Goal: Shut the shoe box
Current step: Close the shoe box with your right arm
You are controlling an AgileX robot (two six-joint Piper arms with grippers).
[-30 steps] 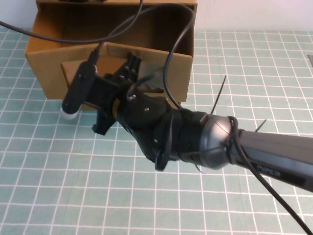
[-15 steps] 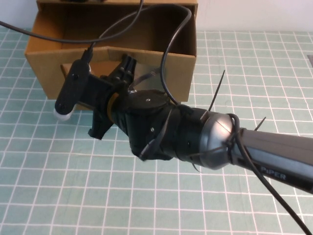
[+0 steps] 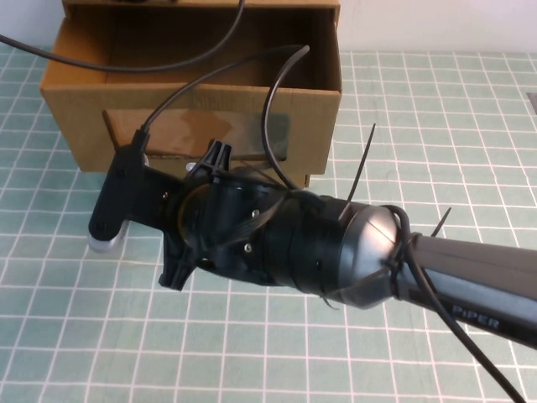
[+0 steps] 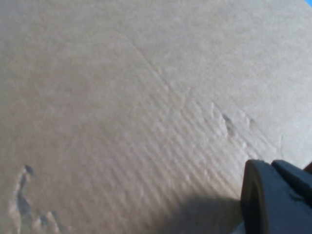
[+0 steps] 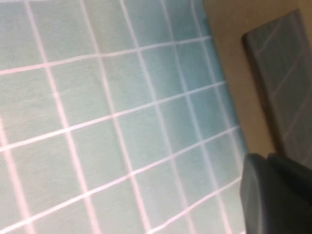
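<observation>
The shoe box [image 3: 67, 126] is brown cardboard and stands at the far left of the table, open at the top. Its front has a clear window [image 3: 201, 134]. My right gripper [image 3: 216, 156] is shut and empty, with its tip just in front of the box front, under the window. The right wrist view shows that gripper [image 5: 278, 195] over the mat beside the window [image 5: 282, 83]. My left gripper [image 4: 278, 195] is pressed close to bare cardboard [image 4: 122, 97], which fills the left wrist view.
A green mat with a white grid [image 3: 436, 126] covers the table. My right arm [image 3: 352, 252] stretches from the lower right across the middle and hides the mat under it. Black cables [image 3: 277, 109] loop over the box.
My right gripper has drawn back from the box front toward the near side. The window now shows. The front's top edge was bent and is now straight.
</observation>
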